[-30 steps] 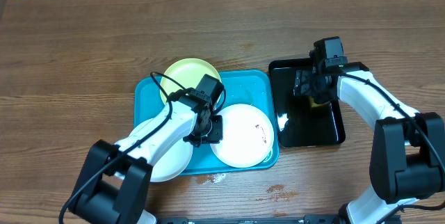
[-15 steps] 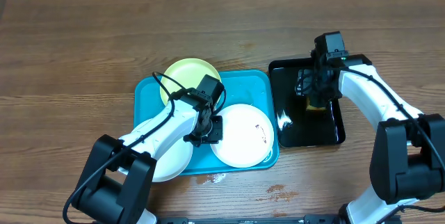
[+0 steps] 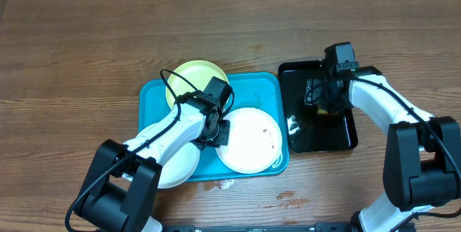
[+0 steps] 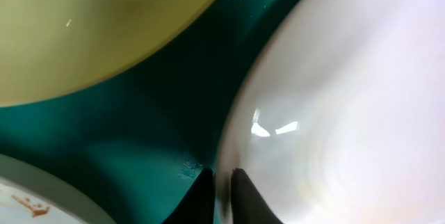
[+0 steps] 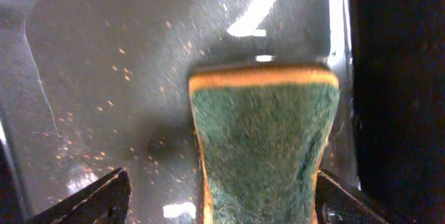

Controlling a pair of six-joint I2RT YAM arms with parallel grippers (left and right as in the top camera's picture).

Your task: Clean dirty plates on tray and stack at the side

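On the turquoise tray (image 3: 259, 88) lie three plates: a pale yellow-green one (image 3: 193, 79) at the back left, a white one (image 3: 176, 167) at the front left, and a white one (image 3: 252, 142) on the right with small dark smears. My left gripper (image 3: 220, 132) is shut on the left rim of that right-hand white plate (image 4: 334, 113); both fingertips (image 4: 203, 197) pinch its edge just above the tray floor (image 4: 160, 113). My right gripper (image 5: 219, 203) hangs open over a green-and-yellow sponge (image 5: 264, 147), which sits against its right finger.
The sponge lies in a wet glossy black tray (image 3: 338, 135) to the right of the turquoise one. Brown crumbs or smears (image 3: 292, 199) mark the wooden table near the front edge. Cables loop off my left arm above the yellow-green plate.
My left jaws have closed onto the white plate's rim. My right gripper has shifted slightly over the black tray, staying open at the sponge.
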